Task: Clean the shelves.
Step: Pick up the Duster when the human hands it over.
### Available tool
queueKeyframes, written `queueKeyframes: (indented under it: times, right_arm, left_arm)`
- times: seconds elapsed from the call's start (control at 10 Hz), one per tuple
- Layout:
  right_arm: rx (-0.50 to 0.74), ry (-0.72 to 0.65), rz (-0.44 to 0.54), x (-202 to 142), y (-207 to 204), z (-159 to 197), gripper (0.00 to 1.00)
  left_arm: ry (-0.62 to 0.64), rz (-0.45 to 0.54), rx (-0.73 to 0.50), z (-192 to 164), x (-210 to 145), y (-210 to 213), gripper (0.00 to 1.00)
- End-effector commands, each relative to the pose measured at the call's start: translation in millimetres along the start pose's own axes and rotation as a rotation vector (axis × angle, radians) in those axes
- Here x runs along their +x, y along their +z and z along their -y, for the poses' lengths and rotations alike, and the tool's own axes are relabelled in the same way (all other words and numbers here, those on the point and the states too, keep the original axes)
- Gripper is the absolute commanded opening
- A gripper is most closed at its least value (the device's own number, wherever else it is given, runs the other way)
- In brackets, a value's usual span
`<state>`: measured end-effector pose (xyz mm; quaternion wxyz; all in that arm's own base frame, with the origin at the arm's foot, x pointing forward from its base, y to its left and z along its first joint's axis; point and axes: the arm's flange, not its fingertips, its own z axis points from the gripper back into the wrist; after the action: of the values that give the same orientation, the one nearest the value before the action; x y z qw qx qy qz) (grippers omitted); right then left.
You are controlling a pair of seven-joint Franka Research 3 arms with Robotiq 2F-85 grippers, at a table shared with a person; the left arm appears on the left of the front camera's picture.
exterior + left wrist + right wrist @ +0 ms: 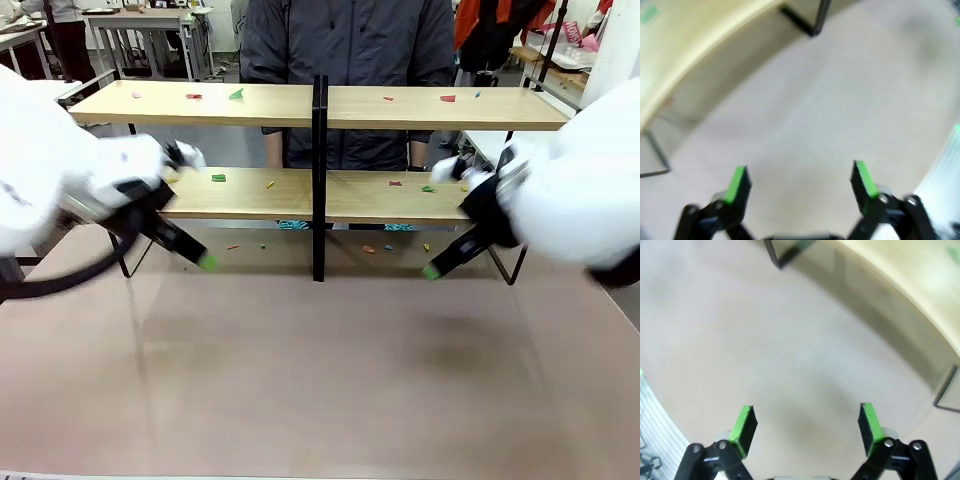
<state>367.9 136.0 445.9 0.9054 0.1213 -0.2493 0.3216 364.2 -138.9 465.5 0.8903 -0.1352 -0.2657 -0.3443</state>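
Our left gripper [800,182] and right gripper [807,425] gape empty; we risk clipping the shelves [420,108], scattering coloured scraps [236,95].

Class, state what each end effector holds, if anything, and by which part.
Nothing: the left end effector and right end effector are both open and empty.

Grey-brown table [320,380], plain matte top. Behind table, person [350,40] in dark jacket, standing at far side. Tiny coloured scraps [369,249] lying on table toward far edge. Orange garment [478,22] hanging way beyond table, right.
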Motion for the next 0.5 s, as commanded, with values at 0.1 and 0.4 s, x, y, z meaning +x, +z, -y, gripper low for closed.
queueKeyframes:
  times: [0.1, 0.4]
  right_arm:
    - [0.013, -0.007, 0.227, -47, 142, 31, 1.0]
    - [-0.112, -0.064, 0.37, -58, 210, 53, 1.0]
  left_arm:
    - [-0.06, 0.283, -0.006, -13, -92, 139, 1.0]
    - [0.007, 0.574, 0.107, -46, -130, 201, 1.0]
